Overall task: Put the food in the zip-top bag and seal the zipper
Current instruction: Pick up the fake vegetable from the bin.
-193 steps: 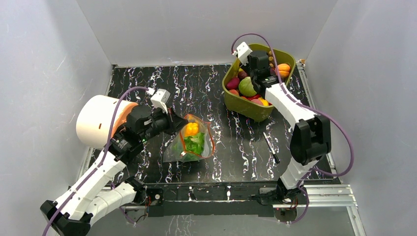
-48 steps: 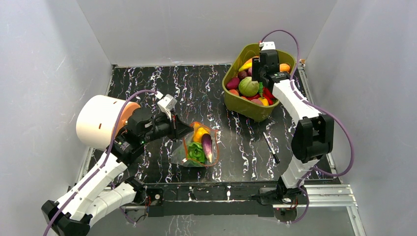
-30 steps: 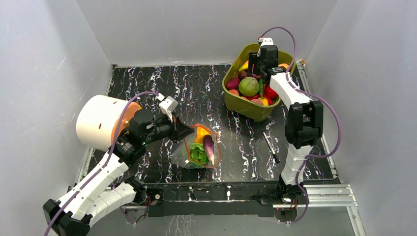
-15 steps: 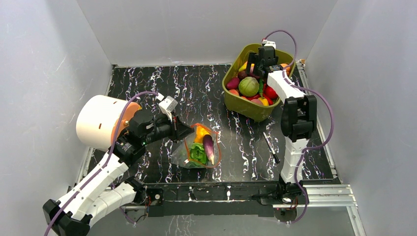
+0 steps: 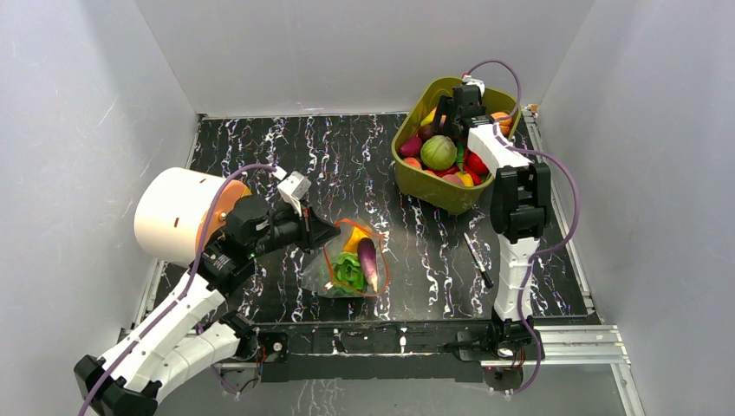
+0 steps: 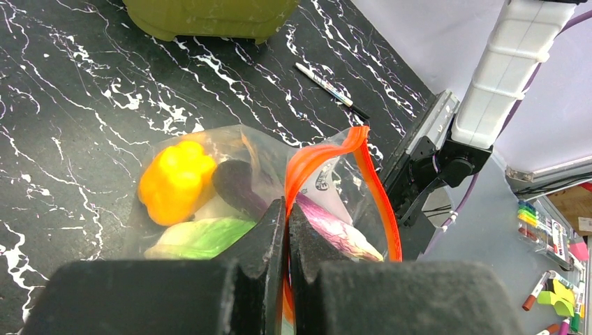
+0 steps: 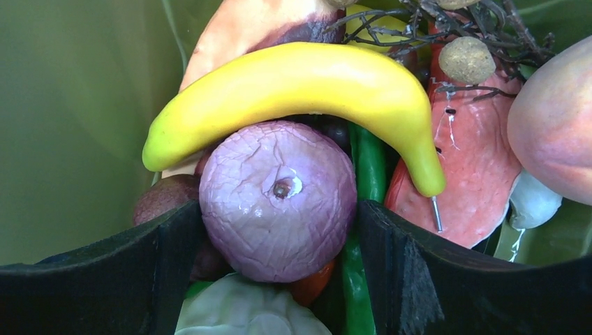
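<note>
The clear zip-top bag (image 5: 351,260) lies on the black table with its mouth held open. Its orange-red zipper (image 6: 373,181) arcs around the opening. Inside lie a yellow pepper (image 6: 174,178), a green lettuce (image 6: 202,237) and a purple eggplant (image 6: 328,223). My left gripper (image 6: 287,209) is shut on the zipper strip at the near edge of the mouth; it also shows in the top view (image 5: 325,236). My right gripper (image 7: 280,216) is down in the olive-green tub (image 5: 407,178), its fingers pressed against both sides of a purple onion (image 7: 279,174) that rests in the pile.
The tub holds several more toy foods, among them a yellow banana (image 7: 300,77) just above the onion and a green cabbage (image 5: 439,152). A pen (image 5: 477,258) lies right of the bag. A white cylinder (image 5: 173,212) stands at the left.
An eggplant has joined the pepper and lettuce in the bag. My right arm has reached further down into the tub. The left gripper has kept hold of the bag's mouth.
</note>
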You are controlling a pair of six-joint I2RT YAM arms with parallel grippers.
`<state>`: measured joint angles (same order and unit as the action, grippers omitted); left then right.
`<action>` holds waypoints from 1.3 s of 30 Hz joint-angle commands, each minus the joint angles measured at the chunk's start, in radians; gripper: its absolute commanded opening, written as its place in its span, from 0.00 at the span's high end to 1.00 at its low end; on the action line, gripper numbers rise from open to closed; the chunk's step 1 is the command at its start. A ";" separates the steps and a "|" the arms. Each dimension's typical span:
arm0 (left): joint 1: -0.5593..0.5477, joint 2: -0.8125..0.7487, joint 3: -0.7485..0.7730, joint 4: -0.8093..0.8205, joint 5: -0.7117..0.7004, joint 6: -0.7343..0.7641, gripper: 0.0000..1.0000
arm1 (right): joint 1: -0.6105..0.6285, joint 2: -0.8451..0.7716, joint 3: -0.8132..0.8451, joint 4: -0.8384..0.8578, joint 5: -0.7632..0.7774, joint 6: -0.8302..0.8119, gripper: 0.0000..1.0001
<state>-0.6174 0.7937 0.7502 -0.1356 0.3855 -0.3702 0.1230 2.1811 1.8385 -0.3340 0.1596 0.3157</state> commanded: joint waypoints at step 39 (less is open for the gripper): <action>-0.002 0.010 0.095 -0.012 -0.179 -0.051 1.00 | 0.064 -0.563 -0.275 -0.061 -0.127 -0.132 0.53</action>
<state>-0.6174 0.8013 0.7887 -0.1730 0.2707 -0.3943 0.1448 1.7424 1.6192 -0.4179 0.0807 0.2070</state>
